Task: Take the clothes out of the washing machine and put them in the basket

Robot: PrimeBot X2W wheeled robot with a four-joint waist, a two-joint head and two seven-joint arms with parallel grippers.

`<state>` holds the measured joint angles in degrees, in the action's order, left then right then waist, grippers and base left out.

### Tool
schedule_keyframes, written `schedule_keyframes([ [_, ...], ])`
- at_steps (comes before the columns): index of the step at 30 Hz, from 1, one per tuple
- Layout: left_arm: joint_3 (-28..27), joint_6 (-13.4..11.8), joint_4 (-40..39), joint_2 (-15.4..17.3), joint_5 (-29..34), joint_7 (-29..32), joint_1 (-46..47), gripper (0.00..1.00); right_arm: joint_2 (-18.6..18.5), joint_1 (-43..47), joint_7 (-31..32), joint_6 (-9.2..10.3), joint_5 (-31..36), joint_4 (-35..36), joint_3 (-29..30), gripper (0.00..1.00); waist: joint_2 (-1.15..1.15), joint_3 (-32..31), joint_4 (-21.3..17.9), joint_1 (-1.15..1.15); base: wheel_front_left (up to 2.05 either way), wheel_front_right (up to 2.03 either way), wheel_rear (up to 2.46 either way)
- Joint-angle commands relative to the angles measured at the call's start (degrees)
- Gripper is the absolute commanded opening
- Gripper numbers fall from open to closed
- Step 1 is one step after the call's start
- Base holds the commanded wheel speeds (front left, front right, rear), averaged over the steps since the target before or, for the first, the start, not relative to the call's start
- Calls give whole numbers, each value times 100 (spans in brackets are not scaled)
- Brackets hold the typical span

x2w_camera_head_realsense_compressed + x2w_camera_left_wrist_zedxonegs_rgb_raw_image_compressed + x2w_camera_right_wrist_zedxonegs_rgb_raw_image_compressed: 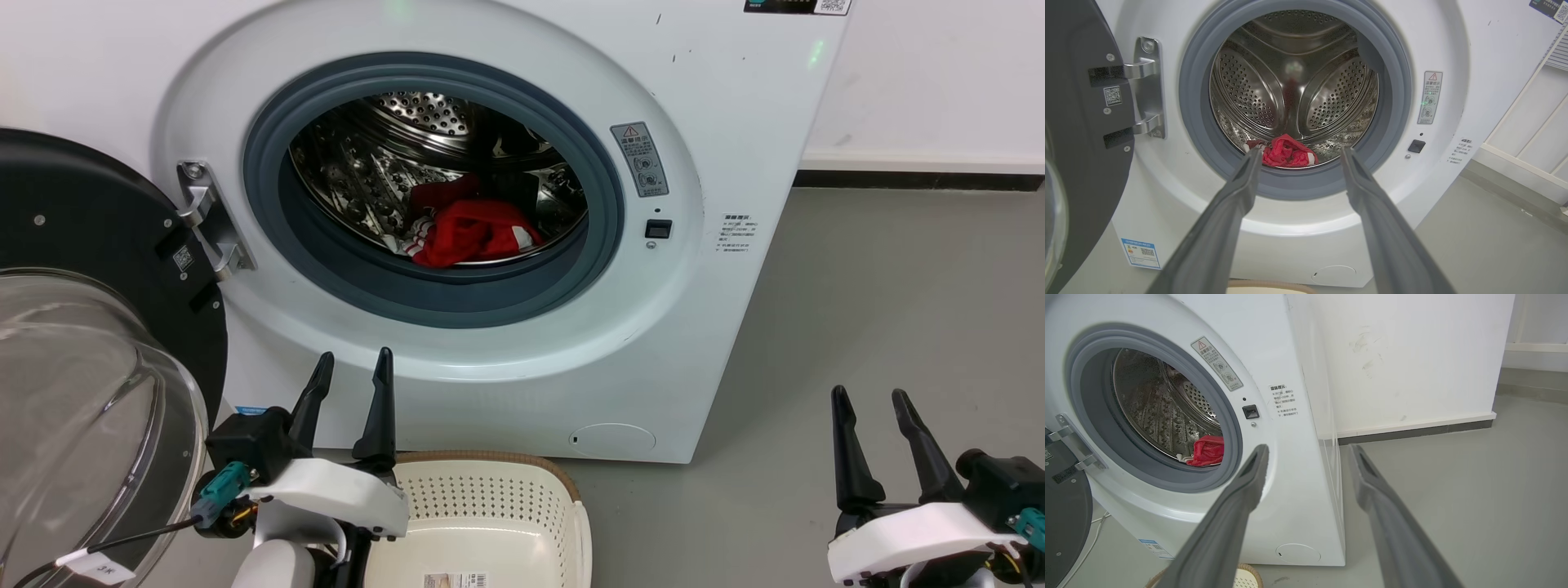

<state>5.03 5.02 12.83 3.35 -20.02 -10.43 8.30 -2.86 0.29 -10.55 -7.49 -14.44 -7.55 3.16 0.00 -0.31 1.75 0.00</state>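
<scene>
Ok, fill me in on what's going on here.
Nothing is being handled yet. The washing machine has its door open, and the clothes lie at the bottom of the drum. The basket sits on the floor in front. The left gripper and right gripper are open, outside the porthole.

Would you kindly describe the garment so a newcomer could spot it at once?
Find the big white washing machine, its door open. Through the grey-rimmed porthole, low in the drum, lie the clothes: the only bright red, soft thing amid shiny steel.
</scene>
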Motion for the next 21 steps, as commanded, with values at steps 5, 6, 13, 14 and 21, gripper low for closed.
schedule_keyframes([
  [5,35,-49,23,36,348,-109,115,100,-5,42,-61,0,331,72,-11,100,0,-1,7,0,0,0,0],
  [6,40,-54,27,36,400,-120,121,100,-5,46,-64,0,390,71,-10,100,0,0,10,0,0,0,0],
  [13,68,-86,76,36,741,-202,136,100,-5,67,-101,0,717,53,-4,100,0,14,26,0,0,0,0],
  [14,68,-91,81,36,788,-213,137,100,-5,71,-111,1,765,50,-7,100,0,15,28,0,0,0,0],
  [21,55,-120,126,31,1068,-299,156,100,-4,94,-155,1,1051,35,-15,100,0,13,41,0,0,0,0],
])
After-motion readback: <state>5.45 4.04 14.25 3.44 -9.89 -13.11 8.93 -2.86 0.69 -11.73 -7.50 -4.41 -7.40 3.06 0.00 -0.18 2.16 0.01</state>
